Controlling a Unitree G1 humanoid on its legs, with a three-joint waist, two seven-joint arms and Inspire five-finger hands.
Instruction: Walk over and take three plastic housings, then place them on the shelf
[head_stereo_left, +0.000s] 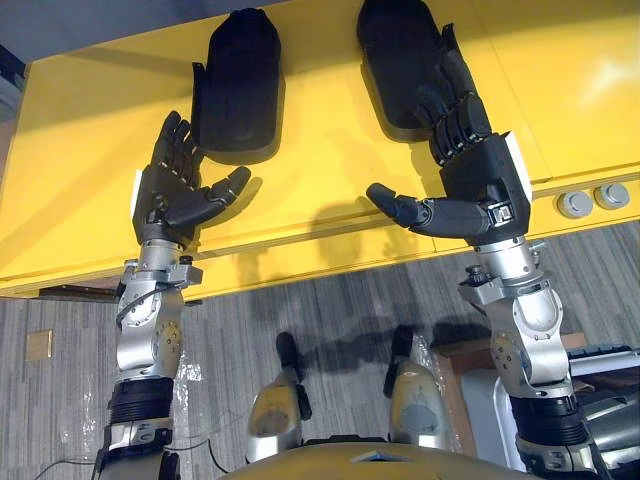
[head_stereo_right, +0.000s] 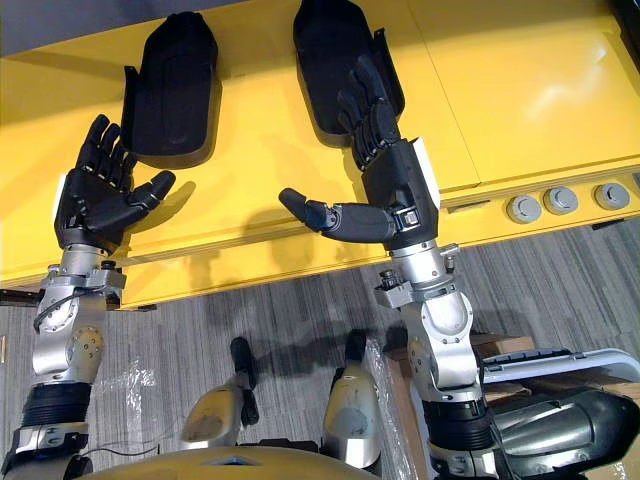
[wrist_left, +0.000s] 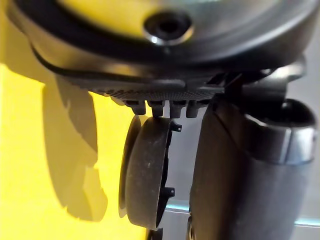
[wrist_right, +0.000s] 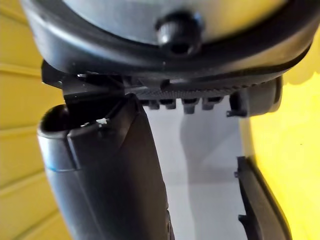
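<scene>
Two matt black plastic housings (head_stereo_left: 238, 85) lie on the glossy, smooth yellow shelf (head_stereo_left: 90, 180).

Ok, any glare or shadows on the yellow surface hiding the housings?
Right eye view: glare on the yellow surface at far right, clear of the left housing and right housing. Left eye view: soft shadows by the left hand and right hand. Left wrist view: shadow beside the left housing.

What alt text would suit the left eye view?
Two black, rounded plastic housings lie side by side on a yellow table. The open left robot hand is beside the near end of the left housing; the open right robot hand overlaps the near end of the right housing, holding nothing.
</scene>
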